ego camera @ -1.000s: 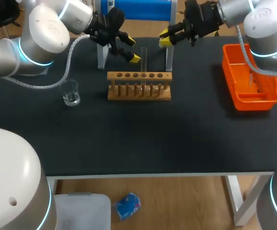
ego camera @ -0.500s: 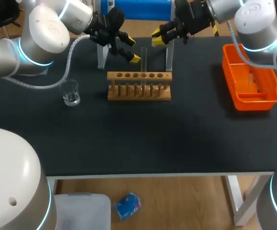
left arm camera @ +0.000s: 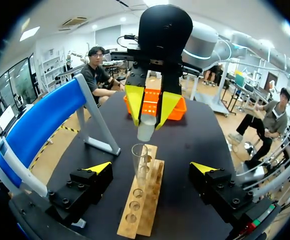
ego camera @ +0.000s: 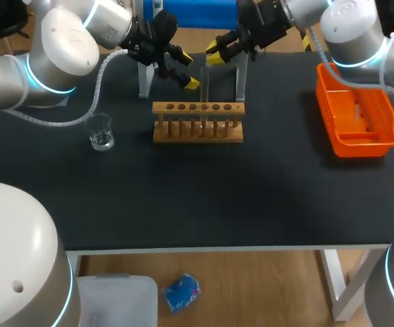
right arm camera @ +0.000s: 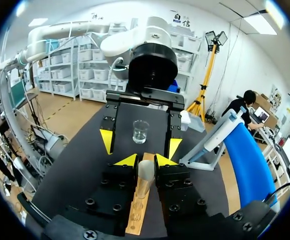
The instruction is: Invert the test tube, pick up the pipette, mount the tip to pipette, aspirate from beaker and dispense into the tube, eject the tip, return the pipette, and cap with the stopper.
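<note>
A clear test tube (ego camera: 205,85) stands upright in the wooden rack (ego camera: 198,122) at the back middle of the table. My right gripper (ego camera: 215,53) hangs just above the tube's mouth, shut on a pale stopper (left arm camera: 146,131). In the right wrist view the stopper (right arm camera: 146,172) sits between the two yellow tips of that gripper (right arm camera: 146,161), with the rack (right arm camera: 134,215) below. My left gripper (ego camera: 183,68) stands open just left of the tube. In its own view the gripper (left arm camera: 150,167) has the tube (left arm camera: 139,160) between its fingers without touching it.
A glass beaker (ego camera: 101,131) with a little liquid stands left of the rack. An orange bin (ego camera: 333,133) sits at the right side of the table. A blue stand on metal legs (ego camera: 241,82) rises just behind the rack.
My right gripper has carried the stopper leftward, from just right of the tube to above the tube's mouth. The left arm has not moved.
</note>
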Robot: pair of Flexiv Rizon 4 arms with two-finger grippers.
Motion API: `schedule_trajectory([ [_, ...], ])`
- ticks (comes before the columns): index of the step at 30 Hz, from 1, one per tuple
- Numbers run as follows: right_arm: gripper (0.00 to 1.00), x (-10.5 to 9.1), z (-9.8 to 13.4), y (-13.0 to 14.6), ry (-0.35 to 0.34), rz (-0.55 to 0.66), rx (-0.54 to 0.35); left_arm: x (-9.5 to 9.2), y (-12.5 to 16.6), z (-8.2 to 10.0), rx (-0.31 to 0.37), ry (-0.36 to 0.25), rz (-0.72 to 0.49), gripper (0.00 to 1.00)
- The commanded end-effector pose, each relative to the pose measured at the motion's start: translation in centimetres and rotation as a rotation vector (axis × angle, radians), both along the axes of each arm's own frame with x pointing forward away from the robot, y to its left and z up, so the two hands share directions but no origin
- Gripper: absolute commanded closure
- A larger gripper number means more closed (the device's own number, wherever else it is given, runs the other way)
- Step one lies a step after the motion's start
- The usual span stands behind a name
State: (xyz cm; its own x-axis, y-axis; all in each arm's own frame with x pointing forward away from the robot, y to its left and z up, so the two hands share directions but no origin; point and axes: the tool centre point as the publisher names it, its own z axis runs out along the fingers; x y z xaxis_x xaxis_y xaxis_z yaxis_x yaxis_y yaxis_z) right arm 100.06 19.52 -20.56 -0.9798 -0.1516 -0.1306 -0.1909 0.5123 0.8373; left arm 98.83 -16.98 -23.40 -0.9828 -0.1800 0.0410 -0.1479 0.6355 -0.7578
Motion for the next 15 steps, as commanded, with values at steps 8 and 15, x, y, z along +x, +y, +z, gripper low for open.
schedule_trajectory([
  [8, 1.0, 0.96, -0.69, 0.69, 0.018, 0.017, -0.013, 0.01, -0.01, 0.03, 0.002, 0.002, 0.001, 0.0],
  [15, 1.0, 1.09, -1.12, 0.77, 0.028, 0.019, -0.018, 0.01, -0.01, 0.03, 0.002, 0.002, 0.001, 0.0],
])
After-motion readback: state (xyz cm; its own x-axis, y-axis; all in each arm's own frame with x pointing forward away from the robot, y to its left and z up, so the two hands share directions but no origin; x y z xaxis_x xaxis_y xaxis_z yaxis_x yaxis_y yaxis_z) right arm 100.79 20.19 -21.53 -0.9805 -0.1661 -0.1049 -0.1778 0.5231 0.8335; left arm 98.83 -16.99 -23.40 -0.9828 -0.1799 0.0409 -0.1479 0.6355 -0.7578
